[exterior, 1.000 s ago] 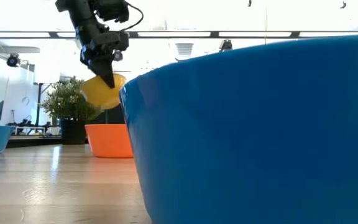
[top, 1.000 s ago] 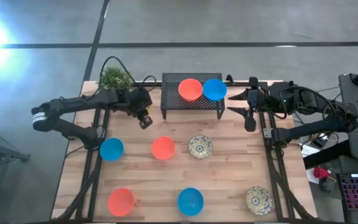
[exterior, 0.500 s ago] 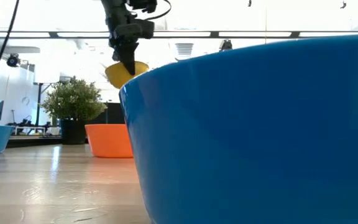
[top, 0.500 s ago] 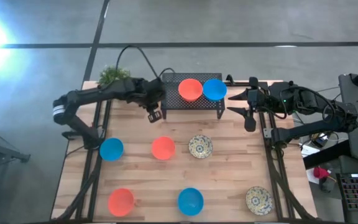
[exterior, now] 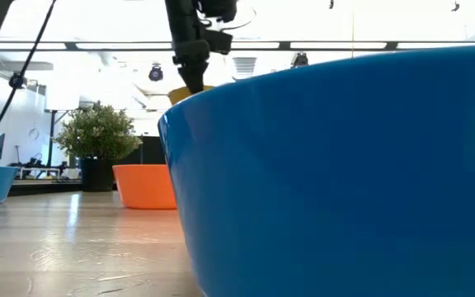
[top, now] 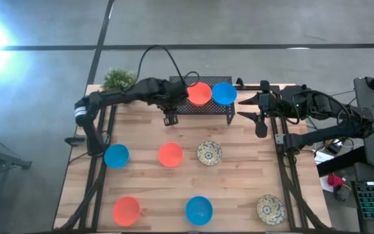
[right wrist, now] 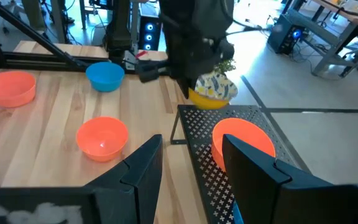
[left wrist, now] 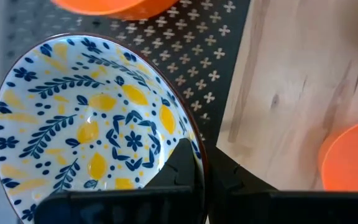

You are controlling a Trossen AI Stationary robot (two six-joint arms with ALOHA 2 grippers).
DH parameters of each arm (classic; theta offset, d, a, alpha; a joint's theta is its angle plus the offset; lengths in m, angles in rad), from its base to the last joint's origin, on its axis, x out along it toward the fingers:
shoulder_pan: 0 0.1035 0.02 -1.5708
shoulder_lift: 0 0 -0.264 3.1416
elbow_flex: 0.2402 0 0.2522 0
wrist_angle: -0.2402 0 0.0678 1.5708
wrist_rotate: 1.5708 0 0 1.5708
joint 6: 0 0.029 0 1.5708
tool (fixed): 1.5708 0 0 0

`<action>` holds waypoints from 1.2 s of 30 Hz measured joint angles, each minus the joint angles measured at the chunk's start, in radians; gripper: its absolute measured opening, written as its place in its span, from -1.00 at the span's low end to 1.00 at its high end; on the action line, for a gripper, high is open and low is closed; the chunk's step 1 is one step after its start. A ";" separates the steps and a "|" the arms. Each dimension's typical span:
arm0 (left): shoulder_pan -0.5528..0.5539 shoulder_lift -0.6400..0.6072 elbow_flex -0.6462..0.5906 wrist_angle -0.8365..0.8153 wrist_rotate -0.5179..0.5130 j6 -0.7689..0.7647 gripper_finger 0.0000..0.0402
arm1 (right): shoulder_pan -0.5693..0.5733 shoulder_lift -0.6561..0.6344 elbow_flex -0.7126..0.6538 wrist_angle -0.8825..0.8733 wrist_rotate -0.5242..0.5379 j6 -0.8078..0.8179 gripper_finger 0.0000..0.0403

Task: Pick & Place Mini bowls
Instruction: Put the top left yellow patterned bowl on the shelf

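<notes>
My left gripper (left wrist: pixel 207 163) is shut on a cream mini bowl with a blue and yellow pattern (left wrist: pixel 92 124). It holds the bowl above the left end of the black mesh rack (top: pixel 206 110); the right wrist view shows its yellow underside (right wrist: pixel 211 93). An orange-red bowl (top: pixel 199 93) and a blue bowl (top: pixel 224 93) sit on the rack top. On the table rest two blue bowls (top: pixel 116 155) (top: pixel 199 210), two orange-red bowls (top: pixel 170 155) (top: pixel 126 210) and two patterned bowls (top: pixel 209 153) (top: pixel 270 209). My right gripper (top: pixel 259 117) waits open at the table's right side. My left gripper pinches the patterned bowl's rim (left wrist: pixel 194 140), with one finger (left wrist: pixel 188 165) inside the bowl and the other outside. The fingers come from above, pointing down. The bowl is lifted clear above the rack's mesh and hangs tilted below the fingers.
A small green potted plant (top: pixel 119 79) stands at the table's far left corner. In the low view a blue bowl (exterior: pixel 336 173) fills the foreground and hides most of the table. Bare wood lies between the rack and the middle row of bowls.
My left gripper has carried the patterned bowl toward the table's right, from beside the plant to above the rack's left end. It stayed shut on the bowl, which stayed clear of the table. The right arm kept still.
</notes>
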 joint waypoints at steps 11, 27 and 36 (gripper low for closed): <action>0.000 0.062 0.028 0.018 -0.002 0.077 -0.98 | 0.000 0.000 0.000 0.000 0.000 0.001 -0.20; -0.001 0.062 0.023 0.060 -0.024 0.085 -0.98 | 0.000 0.000 -0.009 0.001 0.000 0.001 -0.20; -0.005 0.062 0.021 0.058 -0.012 0.084 -0.98 | 0.000 0.000 -0.009 0.001 0.000 0.003 -0.20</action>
